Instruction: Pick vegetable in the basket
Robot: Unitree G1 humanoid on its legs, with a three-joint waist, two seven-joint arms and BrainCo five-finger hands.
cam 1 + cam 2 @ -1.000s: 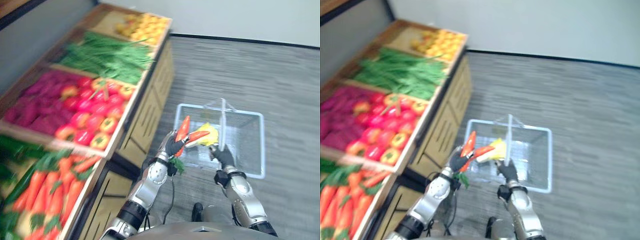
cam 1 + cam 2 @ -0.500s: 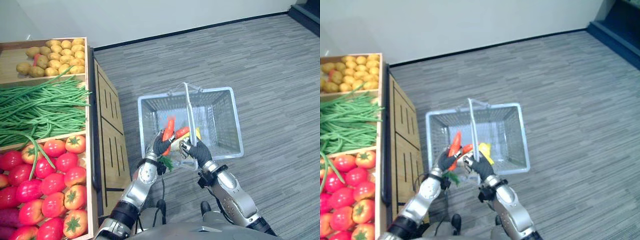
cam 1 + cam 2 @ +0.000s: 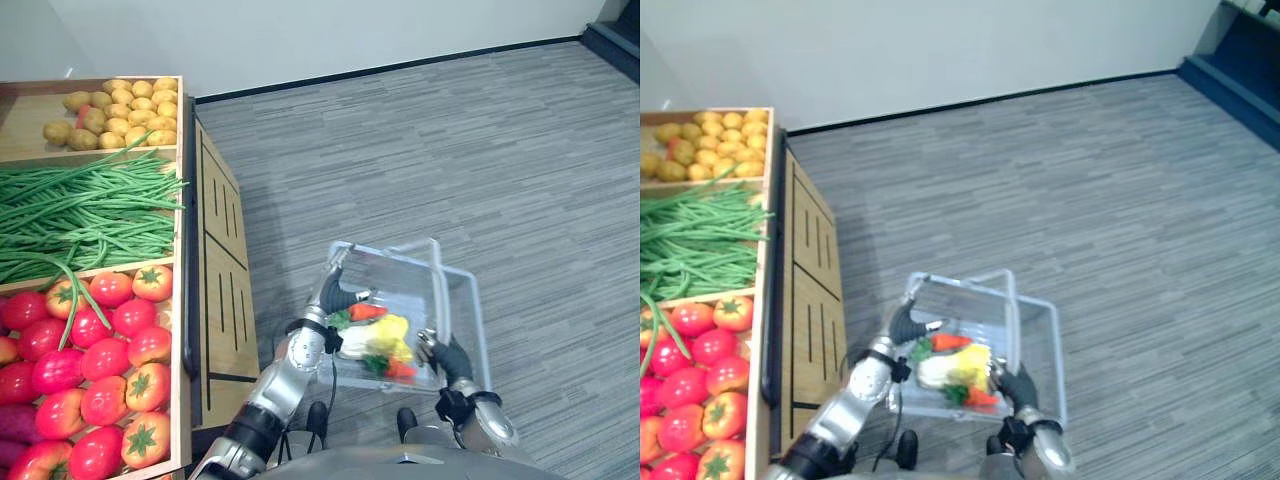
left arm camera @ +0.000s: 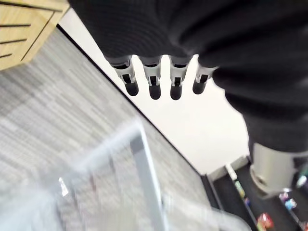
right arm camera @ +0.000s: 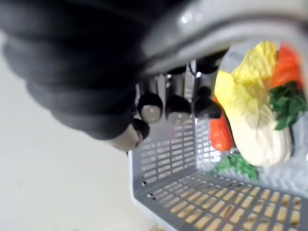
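Inside basket (image 3: 385, 246), carrot (image 3: 367, 311) lies just beside my open-fingered, empty left hand (image 3: 336, 296); my right hand (image 3: 451, 358) clamps the handle (image 3: 437, 285).

Grey striped carpet (image 3: 520, 150); white wall (image 3: 300, 40); wooden produce stand (image 3: 225, 290)

Orange carrots with green tops (image 3: 367, 312): out of the left hand (image 3: 338, 297), now lying in the grey mesh plastic basket (image 3: 462, 300) beside the yellow-white cabbage (image 3: 385, 335). Left hand: fingers straightened, empty, at the basket's rim. Basket: now nearer the robot, tilted.
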